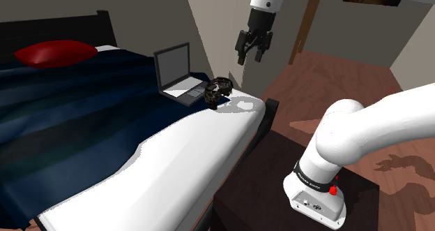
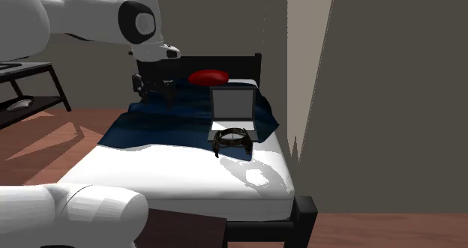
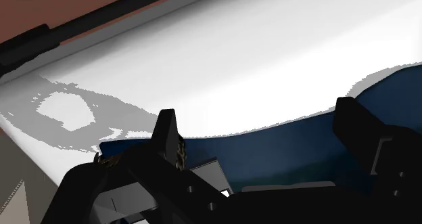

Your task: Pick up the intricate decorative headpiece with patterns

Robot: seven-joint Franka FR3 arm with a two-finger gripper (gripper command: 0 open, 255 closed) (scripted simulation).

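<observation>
One headpiece lying low, jaws hanging high

The jaws are hanging wide open and holding nothing, well above the dark patterned headpiece (image 1: 218, 90). It is sitting on the edge of the blue blanket on the bed, just beside the open laptop (image 1: 176, 71) and near the corner. Descending off-centre is probably risking a knock against the laptop, or nudging the hollow ring toward the bed's edge.

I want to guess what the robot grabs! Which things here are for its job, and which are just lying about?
For the job: the dark patterned headpiece; the gripper, open and up in the air.
Just lying about: the open laptop; the red pillow; the blue blanket.
</observation>
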